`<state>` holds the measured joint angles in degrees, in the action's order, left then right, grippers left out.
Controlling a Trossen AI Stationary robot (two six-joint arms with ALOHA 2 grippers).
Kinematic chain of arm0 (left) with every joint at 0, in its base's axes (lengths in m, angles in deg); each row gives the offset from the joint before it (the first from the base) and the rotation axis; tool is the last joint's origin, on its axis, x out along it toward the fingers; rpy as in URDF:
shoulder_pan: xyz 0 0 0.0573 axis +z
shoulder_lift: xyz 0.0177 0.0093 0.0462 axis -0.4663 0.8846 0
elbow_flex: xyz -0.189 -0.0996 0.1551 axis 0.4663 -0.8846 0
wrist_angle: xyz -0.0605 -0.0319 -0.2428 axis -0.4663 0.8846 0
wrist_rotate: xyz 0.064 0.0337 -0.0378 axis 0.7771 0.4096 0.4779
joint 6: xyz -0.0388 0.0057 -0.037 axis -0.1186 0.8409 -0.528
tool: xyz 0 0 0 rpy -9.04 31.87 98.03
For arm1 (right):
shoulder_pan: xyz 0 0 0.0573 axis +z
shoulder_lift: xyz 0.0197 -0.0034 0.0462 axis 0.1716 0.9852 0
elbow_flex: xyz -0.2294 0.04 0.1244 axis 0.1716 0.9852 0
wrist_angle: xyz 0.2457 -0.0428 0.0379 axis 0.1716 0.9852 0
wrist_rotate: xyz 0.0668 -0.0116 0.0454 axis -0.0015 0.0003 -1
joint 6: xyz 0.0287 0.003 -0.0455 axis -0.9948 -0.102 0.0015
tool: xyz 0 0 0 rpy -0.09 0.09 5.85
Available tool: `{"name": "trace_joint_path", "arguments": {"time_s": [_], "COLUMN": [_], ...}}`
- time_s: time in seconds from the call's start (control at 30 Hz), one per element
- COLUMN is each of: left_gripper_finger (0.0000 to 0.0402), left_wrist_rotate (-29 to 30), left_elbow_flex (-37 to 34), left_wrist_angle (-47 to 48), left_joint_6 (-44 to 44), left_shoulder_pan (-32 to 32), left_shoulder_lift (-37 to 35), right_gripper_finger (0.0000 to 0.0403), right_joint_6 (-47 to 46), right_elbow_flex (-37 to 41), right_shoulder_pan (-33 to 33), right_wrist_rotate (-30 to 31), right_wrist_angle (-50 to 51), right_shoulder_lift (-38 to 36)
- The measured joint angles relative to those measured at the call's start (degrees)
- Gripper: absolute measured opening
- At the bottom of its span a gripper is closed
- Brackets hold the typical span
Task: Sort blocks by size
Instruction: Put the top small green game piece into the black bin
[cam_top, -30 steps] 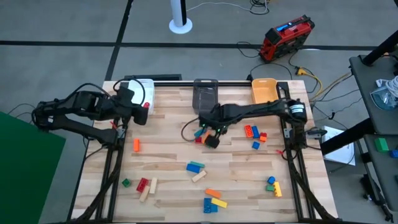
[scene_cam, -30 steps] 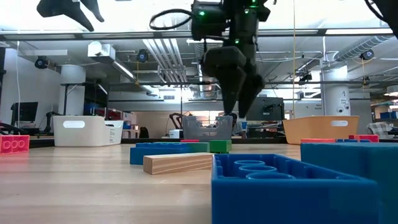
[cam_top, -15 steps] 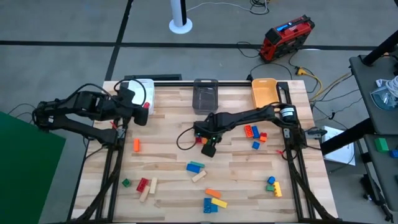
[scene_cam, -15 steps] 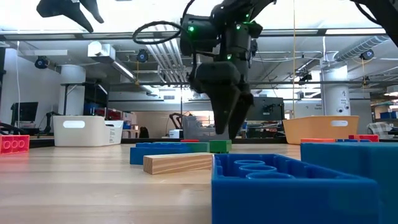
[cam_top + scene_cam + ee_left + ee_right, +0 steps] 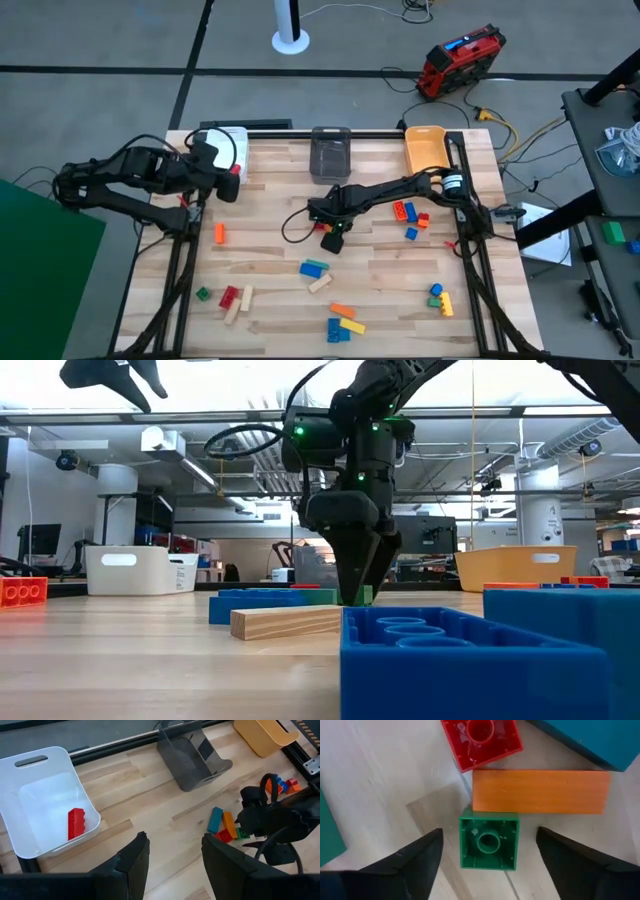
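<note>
The right gripper (image 5: 487, 851) hangs with fingers spread wide, straddling a small green cube (image 5: 488, 844) that touches an orange bar (image 5: 541, 791). Closing off-centre could nudge that bar — or the red cube (image 5: 481, 739) nearby — and probably twist the grasp. The left gripper (image 5: 172, 851) waits released near the white bin (image 5: 30, 785).

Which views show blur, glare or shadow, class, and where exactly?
Low view: the blue brick nearest the camera is soft and oversized, and ceiling lights glare behind. Right wrist view: the green brick is sharp, while the right gripper's own fingers blur. High view: even light, faint shadows on the table.
</note>
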<state>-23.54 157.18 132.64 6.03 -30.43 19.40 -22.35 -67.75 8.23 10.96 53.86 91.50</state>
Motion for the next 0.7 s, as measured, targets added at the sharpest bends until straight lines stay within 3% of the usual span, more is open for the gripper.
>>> {"name": "trace_joint_path", "arguments": {"time_s": [0.17, 0.37, 0.7], "left_gripper_finger": [0.0159, 0.0159, 0.0159], "left_wrist_rotate": [0.0, 0.0, -0.1], "left_elbow_flex": [0.0, 0.0, 0.0], "left_wrist_angle": [0.0, 0.0, -0.2], "left_joint_6": [0.0, 0.0, 0.0], "left_shoulder_pan": [0.0, 0.0, 0.0], "left_shoulder_lift": [0.3, 1.0, 1.8], "right_gripper_finger": [0.0241, 0.0133, 0.013], "right_joint_6": [-0.1, 0.6, 0.8], "right_elbow_flex": [0.0, 0.2, 0.1], "right_shoulder_pan": [0.0, 0.0, -4.1], "right_wrist_rotate": [0.5, -0.8, -7.6], "right_wrist_angle": [0.5, 3.0, 9.2], "right_shoulder_lift": [0.1, -1.7, -13.5]}}
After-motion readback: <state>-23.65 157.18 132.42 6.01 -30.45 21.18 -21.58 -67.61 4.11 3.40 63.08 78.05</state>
